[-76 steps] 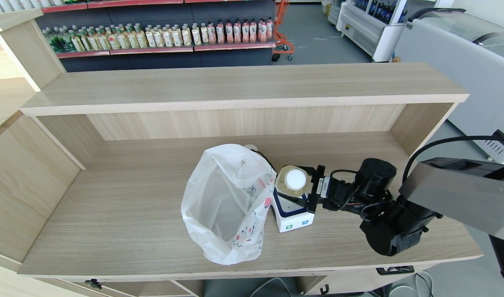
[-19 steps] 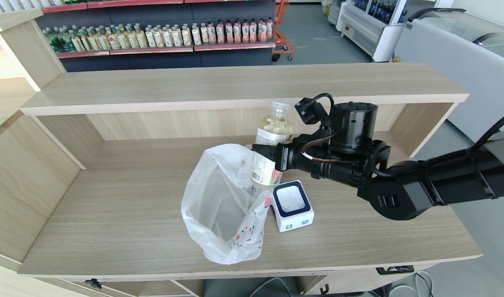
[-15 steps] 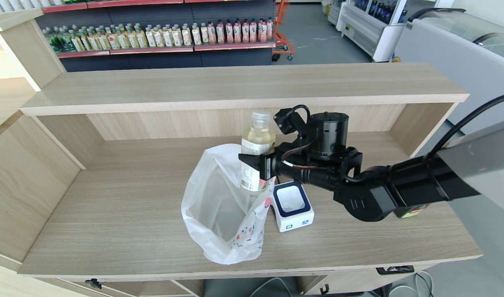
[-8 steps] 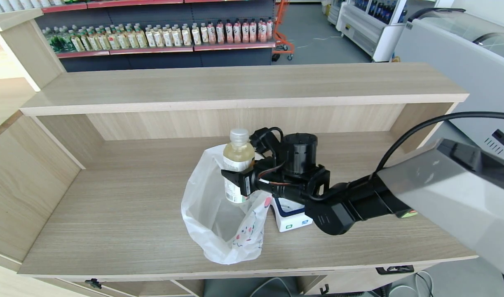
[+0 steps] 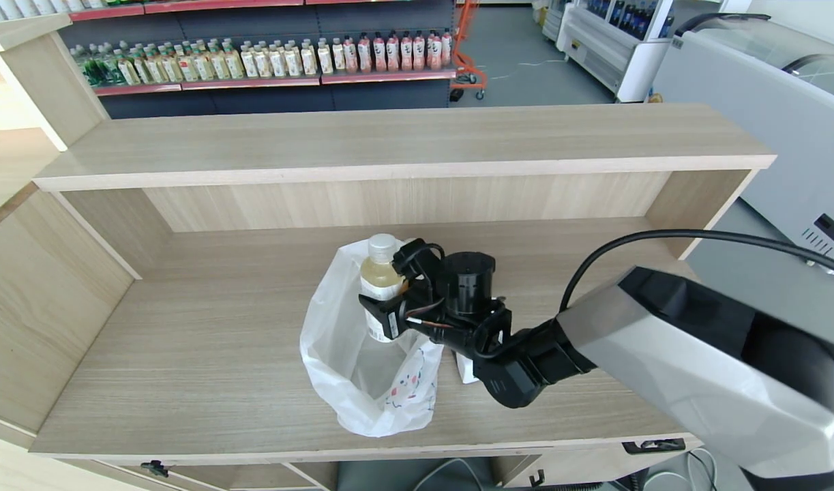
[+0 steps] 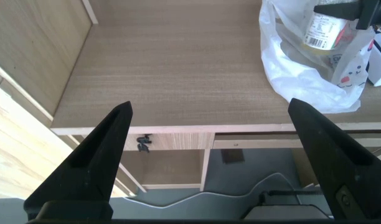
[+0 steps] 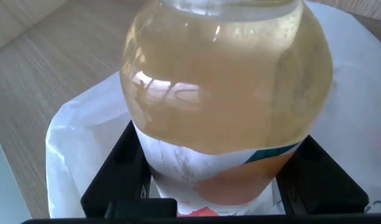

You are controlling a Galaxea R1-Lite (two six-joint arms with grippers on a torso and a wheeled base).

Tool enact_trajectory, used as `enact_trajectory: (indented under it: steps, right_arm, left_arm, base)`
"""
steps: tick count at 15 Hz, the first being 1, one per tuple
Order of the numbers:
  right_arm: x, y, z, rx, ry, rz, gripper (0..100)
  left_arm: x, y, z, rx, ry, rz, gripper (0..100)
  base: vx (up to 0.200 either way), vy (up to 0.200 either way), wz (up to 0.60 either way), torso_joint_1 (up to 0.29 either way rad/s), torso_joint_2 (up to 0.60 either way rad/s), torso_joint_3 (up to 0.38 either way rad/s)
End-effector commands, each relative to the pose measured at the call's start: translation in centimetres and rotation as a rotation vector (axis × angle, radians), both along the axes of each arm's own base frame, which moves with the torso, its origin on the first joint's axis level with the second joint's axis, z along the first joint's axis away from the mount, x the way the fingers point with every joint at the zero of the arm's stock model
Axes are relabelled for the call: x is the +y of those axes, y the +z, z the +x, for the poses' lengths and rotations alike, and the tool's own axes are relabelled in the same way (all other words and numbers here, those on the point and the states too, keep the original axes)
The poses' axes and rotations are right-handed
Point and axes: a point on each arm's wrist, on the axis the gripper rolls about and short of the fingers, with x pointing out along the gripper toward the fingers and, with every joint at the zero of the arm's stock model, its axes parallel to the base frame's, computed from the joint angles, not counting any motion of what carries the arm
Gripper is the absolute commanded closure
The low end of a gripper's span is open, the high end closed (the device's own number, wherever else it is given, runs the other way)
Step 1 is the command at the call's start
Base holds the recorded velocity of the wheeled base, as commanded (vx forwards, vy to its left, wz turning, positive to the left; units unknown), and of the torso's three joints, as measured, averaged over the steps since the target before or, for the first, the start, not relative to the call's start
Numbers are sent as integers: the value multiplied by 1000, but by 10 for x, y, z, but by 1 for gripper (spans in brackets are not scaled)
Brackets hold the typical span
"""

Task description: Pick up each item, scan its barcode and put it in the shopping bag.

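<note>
moved sideways since leaving the scanner [image 5: 462, 367], the bottle [image 5: 379, 290] is now brought to the bag. on the tabletop [image 5: 205, 354] the shopping bag [image 5: 362, 372] is stood open, and the bottle is held upright in its mouth, pinched by the jaws of the right gripper [image 5: 382, 312]. the jaws of the left gripper [image 6: 206, 168] are spread. released this high, the bottle could be toppled against the limp bag.

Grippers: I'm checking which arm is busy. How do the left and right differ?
The left gripper is open and empty; the right gripper is shut on the bottle. The left hangs near the counter's front edge, apart from the bag; the right is at the bag's mouth. Both are black.
</note>
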Motion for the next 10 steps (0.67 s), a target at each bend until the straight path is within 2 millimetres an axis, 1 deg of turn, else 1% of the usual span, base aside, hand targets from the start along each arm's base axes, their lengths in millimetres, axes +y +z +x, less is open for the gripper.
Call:
enact_trajectory:
  steps: [1, 3, 4, 5, 10]
  right_arm:
    - [6, -16, 7, 6, -11, -9, 100]
    - [5, -26, 12, -4, -21, -18, 100]
    - [3, -34, 22, -77, -33, -33, 100]
    - [2, -41, 27, -131, -40, -57, 100]
    - [7, -38, 37, -199, -49, -42, 100]
  left_arm:
    - [0, 0, 0, 2, 0, 0, 0]
    - [0, 0, 0, 0, 0, 0, 0]
    - [0, 0, 0, -2, 0, 0, 0]
    - [0, 0, 0, -2, 0, 0, 0]
    - [0, 0, 0, 2, 0, 0, 0]
  base:
    - [0, 0, 0, 0, 0, 0]
    - [0, 0, 0, 0, 0, 0]
    - [0, 0, 0, 0, 0, 0]
    - [0, 0, 0, 0, 0, 0]
    - [0, 0, 0, 0, 0, 0]
